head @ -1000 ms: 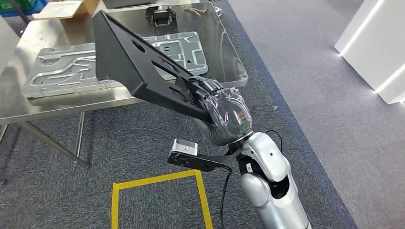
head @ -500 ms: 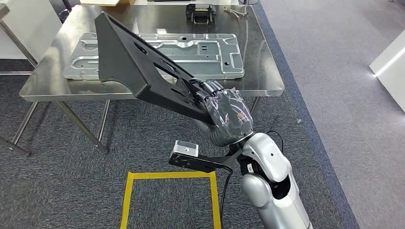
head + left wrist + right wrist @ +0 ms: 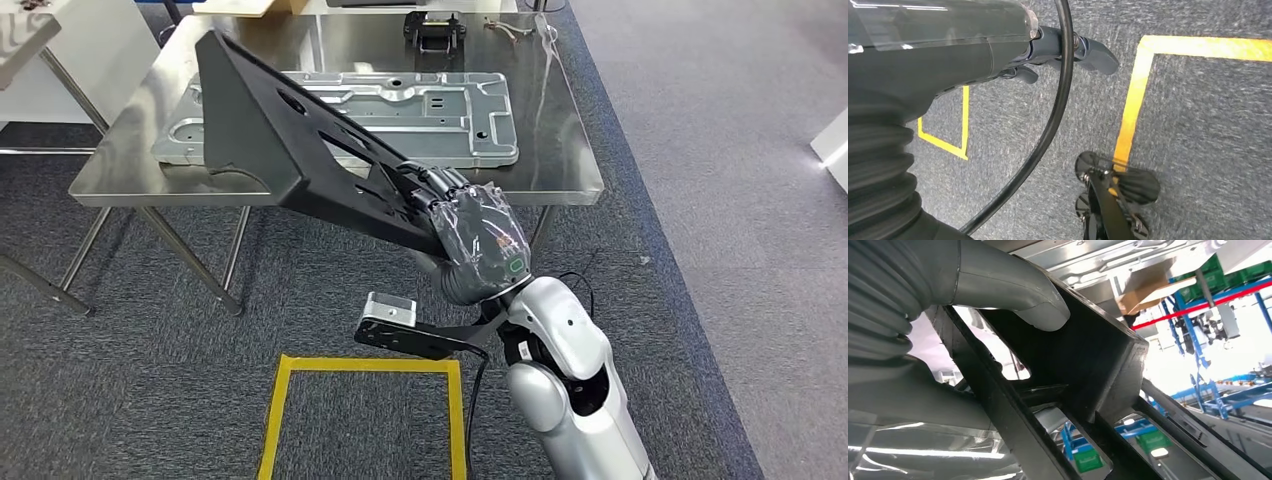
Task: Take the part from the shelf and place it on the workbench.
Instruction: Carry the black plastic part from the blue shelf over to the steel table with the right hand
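a long black part [image 3: 285, 150] is held up in the air at a tilt, its wide flanged end raised over the near edge of the steel workbench [image 3: 580, 170] and its narrow slotted end clasped in the right hand [image 3: 478, 235]. the fingers of that hand are wrapped over the narrow end, so the very tip of the part is hidden beneath them and beneath the clear film covering the hand. in the right wrist view the thick grey thumb [image 3: 1018, 295] is seen pressed against the black part's inner wall, and the rest of the part is cut off by the frame. a large grey stamped metal panel [image 3: 420, 110] lies flat on the workbench, partly covered from sight by the raised part. a small black fixture [image 3: 433, 28] sits at the far edge of the bench, hard to make out. on the grey carpet a yellow taped square [image 3: 290, 400] is cut off at the bottom. the left hand [image 3: 1068, 50] hangs above the carpet with nothing in it; it is open.
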`<state>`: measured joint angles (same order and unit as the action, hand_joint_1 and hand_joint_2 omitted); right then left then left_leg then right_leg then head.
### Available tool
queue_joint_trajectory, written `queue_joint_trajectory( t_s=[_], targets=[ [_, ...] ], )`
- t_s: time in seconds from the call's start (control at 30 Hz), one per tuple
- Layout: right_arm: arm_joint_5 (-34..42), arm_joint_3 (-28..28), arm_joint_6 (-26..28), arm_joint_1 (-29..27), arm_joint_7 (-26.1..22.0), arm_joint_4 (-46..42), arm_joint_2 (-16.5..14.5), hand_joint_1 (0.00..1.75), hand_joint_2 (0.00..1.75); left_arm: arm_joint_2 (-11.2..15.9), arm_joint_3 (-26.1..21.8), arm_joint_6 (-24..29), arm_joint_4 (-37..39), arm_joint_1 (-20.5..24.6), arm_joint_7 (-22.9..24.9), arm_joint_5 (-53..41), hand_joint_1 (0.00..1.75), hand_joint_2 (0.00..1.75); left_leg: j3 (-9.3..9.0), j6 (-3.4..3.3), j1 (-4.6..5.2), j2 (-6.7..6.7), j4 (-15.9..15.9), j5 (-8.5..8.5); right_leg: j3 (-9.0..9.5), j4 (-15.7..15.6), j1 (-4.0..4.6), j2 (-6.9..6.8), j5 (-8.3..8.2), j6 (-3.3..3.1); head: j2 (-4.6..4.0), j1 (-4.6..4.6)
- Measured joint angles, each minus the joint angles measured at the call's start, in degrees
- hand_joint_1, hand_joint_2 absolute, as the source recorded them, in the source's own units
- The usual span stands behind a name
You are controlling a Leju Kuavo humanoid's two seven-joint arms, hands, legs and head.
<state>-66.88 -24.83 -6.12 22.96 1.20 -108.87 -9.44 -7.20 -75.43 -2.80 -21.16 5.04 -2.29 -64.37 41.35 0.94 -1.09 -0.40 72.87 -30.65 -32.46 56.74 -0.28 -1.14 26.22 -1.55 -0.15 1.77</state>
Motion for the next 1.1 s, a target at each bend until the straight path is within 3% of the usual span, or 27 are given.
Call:
queue_joint_trajectory(
  t_s=[0.1,0.17,0.3,0.47,0.57,0.7,0.77,0.83,0.9,0.97,1.0,1.03,1.07,1.1],
  targets=[
    [0.0,0.0,0.0,0.1,0.0,0.0,0.0,1.75,1.75,0.0,0.0,-0.1,0.0,0.1,0.0,0.0,0.0,1.75,-6.08,-0.16,-0.08,0.62,-10.7,4.06,-0.21,1.0,0.08,-0.29,0.58,0.8,0.0,-0.01],
    [-0.1,0.0,0.0,0.1,0.0,0.0,0.0,1.75,1.75,0.0,0.0,-0.2,0.0,0.1,0.0,0.0,0.0,1.75,-7.35,-0.71,-0.01,0.75,-13.4,4.31,-0.57,1.6,0.38,-0.37,0.86,0.95,0.0,-0.01],
    [-0.2,0.0,0.0,0.2,0.0,0.0,0.2,1.75,1.75,0.0,0.0,-0.2,0.0,0.0,0.0,0.0,0.0,1.75,-7.22,-1.13,0.13,0.44,-13.6,4.59,-0.65,1.6,0.59,-0.39,0.75,-0.3,0.0,-0.01],
    [-0.9,0.0,-0.1,0.9,0.0,0.1,0.3,1.75,1.75,0.0,0.0,-0.3,0.0,0.0,-0.1,0.1,0.0,1.75,-7.1,-1.64,0.34,0.41,-13.5,4.59,-0.58,1.1,0.46,-0.4,0.42,0.09,0.0,-0.01],
    [-1.4,0.0,-0.4,1.8,0.0,0.5,0.4,1.75,1.75,0.0,0.0,-0.4,0.0,0.1,-0.3,0.1,0.0,1.75,-7.05,-1.91,0.45,0.42,-13.5,4.61,-0.61,1.1,0.36,-0.41,0.31,0.57,0.0,-0.01],
    [-1.9,0.0,-0.7,2.5,0.1,0.9,0.4,1.75,1.75,0.1,0.0,-0.4,0.0,0.1,-0.4,0.2,0.0,1.75,-6.97,-2.04,0.66,0.42,-13.4,4.58,-0.6,0.9,0.13,-0.42,0.18,1.82,0.0,-0.01],
    [-2.2,0.0,-0.9,3.1,0.3,1.1,0.4,1.75,1.75,0.1,0.0,-0.4,0.0,0.1,-0.5,0.2,0.0,1.75,-6.92,-2.52,0.84,0.41,-13.5,4.62,-0.51,0.5,-0.06,-0.53,-0.03,2.66,0.0,-0.01],
    [-2.6,0.0,-1.0,3.9,0.6,1.5,0.4,1.75,1.75,0.1,0.0,-0.5,0.0,0.2,-0.6,0.2,0.0,1.75,-7.41,-3.23,0.43,0.37,-14.7,5.22,-0.53,0.6,-0.11,-0.4,0.2,3.35,0.0,-0.01],
    [-2.7,0.0,-1.0,4.9,0.7,1.7,0.5,1.75,1.75,0.2,0.0,-0.5,0.0,0.3,-0.7,0.2,0.0,1.75,-7.95,-3.58,-0.01,0.36,-15.9,5.93,-2.11,4.0,-0.18,0.22,2.47,3.62,0.0,-0.01],
    [-2.8,0.0,-1.1,5.4,0.7,2.1,0.5,1.75,1.75,0.2,0.0,-0.6,0.0,0.3,-0.8,0.2,0.0,1.75,-7.98,-3.63,-0.01,0.31,-16.1,6.11,-5.83,11.6,-0.5,0.67,6.14,3.9,0.0,-0.01],
    [-2.8,0.0,-1.1,5.4,0.7,2.3,0.6,1.75,1.75,0.2,0.0,-0.7,0.0,0.3,-0.8,0.2,0.0,1.75,-7.96,-3.54,-0.06,0.22,-16.1,6.08,-7.53,14.9,-0.75,0.72,7.18,4.08,0.0,-0.02],
    [-2.8,0.0,-1.1,5.4,0.7,2.5,0.6,1.75,1.75,0.2,0.0,-0.7,0.0,0.2,-0.8,0.2,0.0,1.75,-7.97,-3.36,-0.17,0.1,-16.0,6.03,-8.38,16.3,-1.03,0.73,7.11,4.26,0.0,-0.01],
    [-2.8,0.0,-1.1,5.4,0.7,2.7,0.6,1.75,1.75,0.2,0.0,-0.7,0.0,0.2,-0.8,0.2,0.0,1.75,-8.0,-3.08,-0.36,-0.04,-15.9,5.94,-8.11,15.5,-1.32,0.73,5.91,4.45,0.0,-0.02],
    [-2.9,0.0,-1.1,5.5,0.7,2.9,0.7,1.75,1.75,0.2,0.0,-0.8,0.0,0.2,-0.8,0.2,0.0,1.75,-8.05,-2.7,-0.6,-0.2,-15.7,5.77,-6.76,12.6,-1.62,0.73,3.91,4.68,0.0,-0.02]
  ],
)
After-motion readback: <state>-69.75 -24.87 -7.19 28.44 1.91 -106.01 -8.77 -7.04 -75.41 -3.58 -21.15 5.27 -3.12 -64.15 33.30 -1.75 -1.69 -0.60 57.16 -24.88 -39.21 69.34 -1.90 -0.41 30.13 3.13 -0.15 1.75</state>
